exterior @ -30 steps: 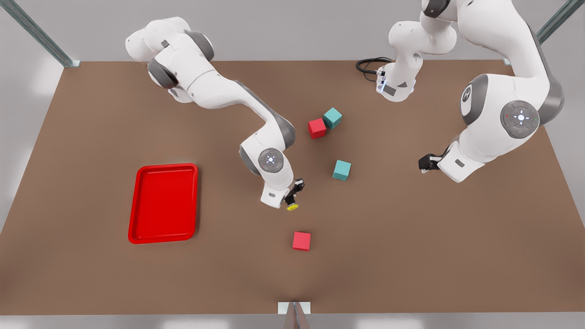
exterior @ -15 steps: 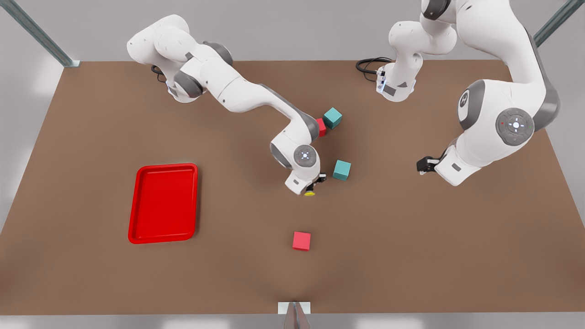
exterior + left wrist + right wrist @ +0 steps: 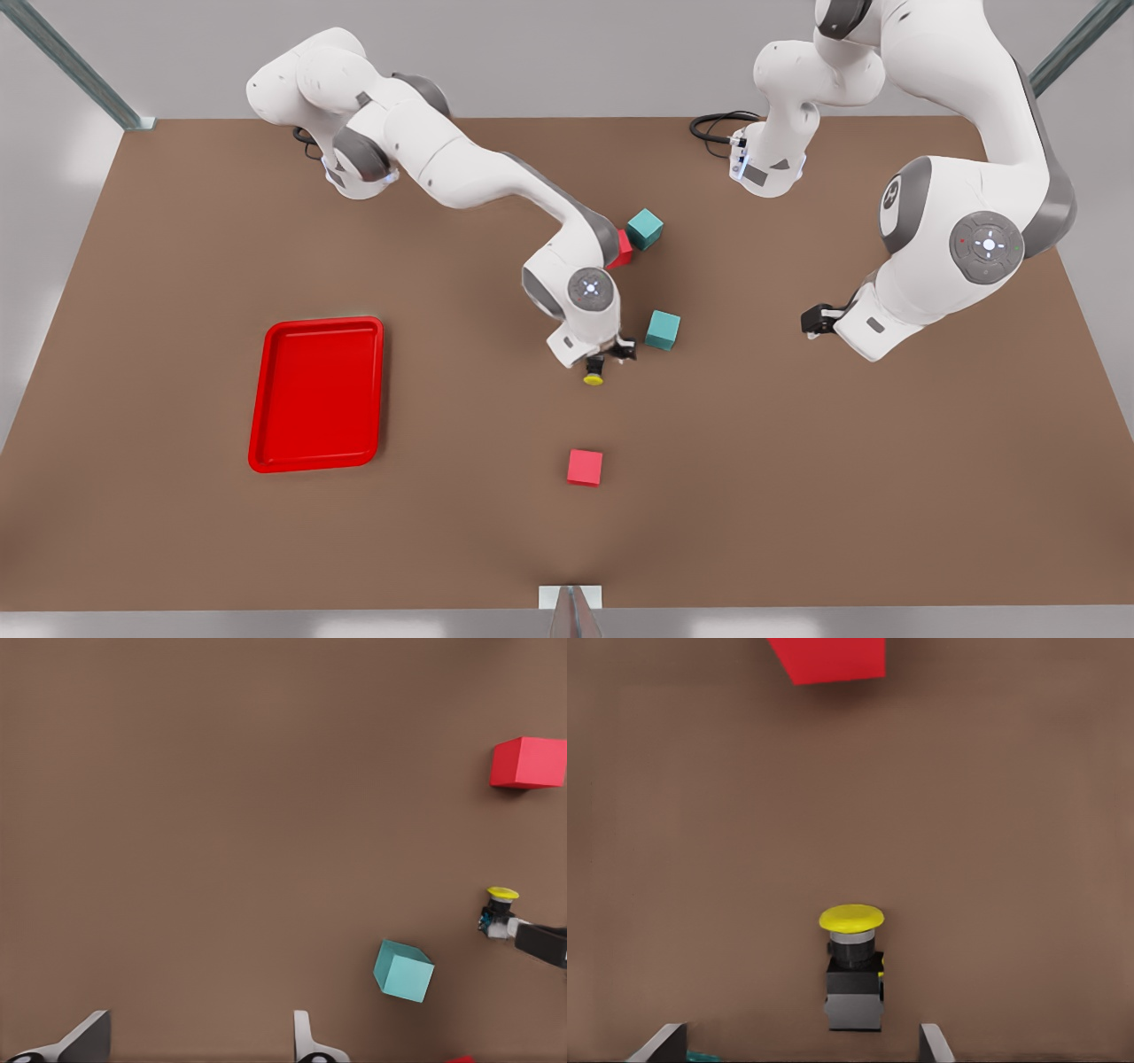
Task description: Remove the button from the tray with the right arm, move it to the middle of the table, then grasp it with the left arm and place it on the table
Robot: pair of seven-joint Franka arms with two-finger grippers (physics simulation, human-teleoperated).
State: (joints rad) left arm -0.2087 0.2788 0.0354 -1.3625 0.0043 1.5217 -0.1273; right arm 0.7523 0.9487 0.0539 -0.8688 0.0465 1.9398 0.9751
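The button (image 3: 852,979), with a yellow cap on a grey-and-black body, lies on its side with the cap toward the front view's bottom, near the middle of the table (image 3: 797,496). My right gripper (image 3: 609,357) is right over the button (image 3: 594,378). In the right wrist view its fingers (image 3: 669,1041) stand apart, with a gap on each side of the button's body, so the right gripper (image 3: 802,1043) is open. Neither finger of it (image 3: 542,944) touches the button (image 3: 499,908). My left gripper (image 3: 811,321) waits open (image 3: 197,1045) at the front view's right. The red tray (image 3: 310,464) is bare.
A teal cube (image 3: 662,330) sits just beside the right gripper. A red cube (image 3: 585,467) lies nearer the front edge. Behind the right arm are another teal cube (image 3: 644,229) and a partly hidden red cube (image 3: 623,251). A black cable (image 3: 713,128) loops at the back.
The right arm carried the button away from the tray toward the teal cube, then turned its wrist; the button has hardly moved in the last half second. The left arm shifted slightly.
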